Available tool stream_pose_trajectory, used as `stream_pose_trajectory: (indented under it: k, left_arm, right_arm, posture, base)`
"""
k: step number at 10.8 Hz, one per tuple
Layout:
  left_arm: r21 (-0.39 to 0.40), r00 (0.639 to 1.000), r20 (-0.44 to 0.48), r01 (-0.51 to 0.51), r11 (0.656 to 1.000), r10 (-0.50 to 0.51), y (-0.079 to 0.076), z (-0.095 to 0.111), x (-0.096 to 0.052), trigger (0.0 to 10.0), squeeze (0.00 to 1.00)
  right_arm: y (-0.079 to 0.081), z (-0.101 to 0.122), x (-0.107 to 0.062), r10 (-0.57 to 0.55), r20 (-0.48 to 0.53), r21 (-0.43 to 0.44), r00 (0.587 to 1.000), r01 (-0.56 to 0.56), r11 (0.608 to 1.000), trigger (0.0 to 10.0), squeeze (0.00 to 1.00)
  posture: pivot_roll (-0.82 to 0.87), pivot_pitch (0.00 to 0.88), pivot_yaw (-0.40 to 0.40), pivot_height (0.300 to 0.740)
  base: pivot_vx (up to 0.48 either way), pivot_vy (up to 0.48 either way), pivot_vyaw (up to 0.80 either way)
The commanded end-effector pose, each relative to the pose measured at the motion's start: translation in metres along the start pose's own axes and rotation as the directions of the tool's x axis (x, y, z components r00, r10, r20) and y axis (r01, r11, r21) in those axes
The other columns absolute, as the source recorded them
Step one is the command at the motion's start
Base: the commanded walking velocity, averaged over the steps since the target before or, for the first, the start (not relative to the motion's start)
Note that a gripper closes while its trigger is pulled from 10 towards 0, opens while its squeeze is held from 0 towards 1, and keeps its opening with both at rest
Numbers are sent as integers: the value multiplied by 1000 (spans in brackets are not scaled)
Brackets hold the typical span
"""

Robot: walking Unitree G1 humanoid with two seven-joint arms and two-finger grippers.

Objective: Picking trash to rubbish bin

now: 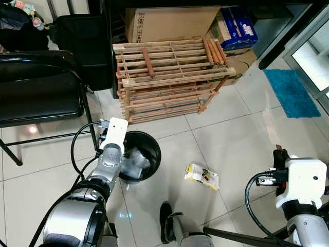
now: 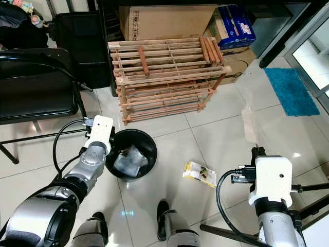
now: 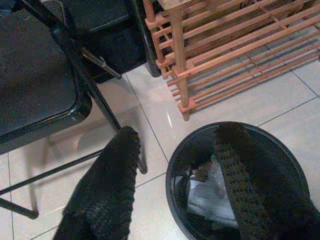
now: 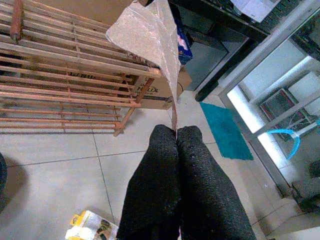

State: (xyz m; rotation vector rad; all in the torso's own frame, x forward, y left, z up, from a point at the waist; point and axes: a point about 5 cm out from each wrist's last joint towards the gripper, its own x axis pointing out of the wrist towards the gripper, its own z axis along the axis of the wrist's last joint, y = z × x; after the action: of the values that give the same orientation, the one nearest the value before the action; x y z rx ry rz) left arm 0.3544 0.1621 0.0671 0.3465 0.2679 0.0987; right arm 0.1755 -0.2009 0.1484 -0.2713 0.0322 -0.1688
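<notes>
The right gripper (image 4: 176,137) is pinched tight on a thin, clear plastic wrapper (image 4: 150,35), held up at the right. The left gripper (image 3: 175,165) hangs spread wide over the round black rubbish bin (image 1: 152,145). A yellow snack packet (image 1: 202,176) lies on the white tiled floor (image 1: 226,134) between them.

Round black plastic bin (image 2: 134,135) mouth open from above. Black folding chair (image 1: 36,92) crowds left, slatted wooden rack (image 1: 169,77) far; bare tiles right.

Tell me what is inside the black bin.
Inside the black bin lies crumpled clear plastic trash, pale and shiny. Whatever sits beneath it is covered, and the left gripper, fingers open above the rim, hides part of the inside in the wrist view.
</notes>
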Motion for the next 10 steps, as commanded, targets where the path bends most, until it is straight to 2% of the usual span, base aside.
stream_pose_trajectory:
  k: [1, 4, 6, 7, 9, 10]
  left_arm:
    - [4, 1000, -21, 13, 1000, -13, -6, -6, -3, 10000, 1000]
    - [-14, 1000, -8, -28, 1000, 28, -4, -5, -3, 10000, 1000]
    - [-69, 999, -9, -40, 997, 40, -5, -15, -8, 10000, 1000]
    - [-85, 1000, 15, -13, 996, 14, -9, -19, -13, 10000, 1000]
    - [-117, 990, 134, 54, 992, -39, -20, -17, -25, 10000, 1000]
    - [-155, 976, 207, 100, 983, -67, -25, -4, -34, 10000, 1000]
  right_arm:
    - [-4, -2, -2, -11, -18, -23, 1000, 11, 1000, 10000, 0]
    - [2, -1, 9, 26, 4, -11, 1000, -26, 1000, 10000, 0]
    - [13, -2, 29, 93, 24, -5, 995, -93, 996, 10000, 0]
    - [17, -4, 43, 127, 34, -8, 991, -127, 992, 10000, 0]
    - [24, -1, 68, 170, 70, -8, 983, -170, 985, 10000, 0]
    - [34, 4, 81, 212, 103, -4, 972, -213, 977, 10000, 0]
  posture:
    - [-77, 312, -199, 740]
    - [-33, 294, -194, 740]
    - [40, 289, -195, 740]
    - [93, 289, -194, 740]
    - [167, 283, -193, 740]
    - [209, 272, -195, 740]
  base:
    - [0, 0, 0]
    - [0, 0, 0]
    - [0, 0, 0]
    - [0, 0, 0]
    - [0, 0, 0]
    - [0, 0, 0]
